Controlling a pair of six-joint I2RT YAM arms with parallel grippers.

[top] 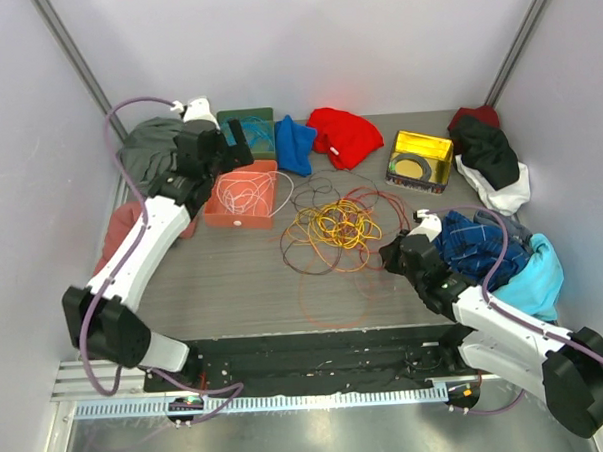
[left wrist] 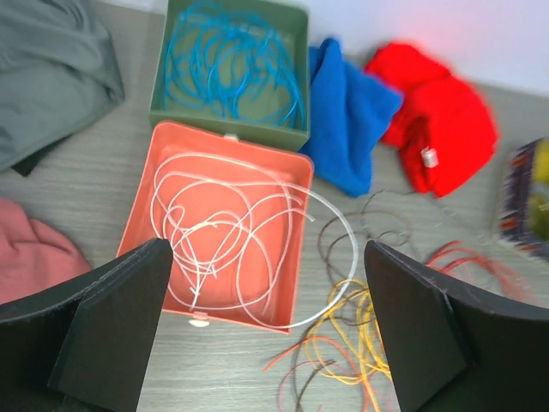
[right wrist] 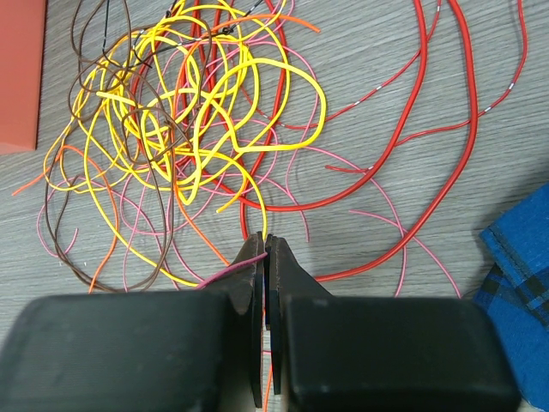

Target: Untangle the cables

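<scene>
A tangle of cables (top: 332, 230), yellow (right wrist: 257, 94), red (right wrist: 467, 112), orange, pink and dark brown (right wrist: 77, 129), lies mid-table. My right gripper (right wrist: 266, 245) sits at the tangle's near right edge (top: 393, 254), shut on a thin pink wire (right wrist: 227, 273) that runs over its left finger into the tips. A yellow end lies just past the tips. My left gripper (left wrist: 266, 283) is open and empty above the orange box (left wrist: 141, 223), which holds a white cable (left wrist: 223, 232); one white loop hangs over the box's right side. A blue cable (left wrist: 232, 69) lies in the green box (left wrist: 232, 133).
Garments ring the table: grey (top: 148, 143) and pink (top: 121, 229) at left, blue (top: 296, 144) and red (top: 346, 136) at the back, black and white (top: 489, 158), blue plaid (top: 483, 248) and teal (top: 539, 271) at right. A yellow tin (top: 419, 159) stands back right.
</scene>
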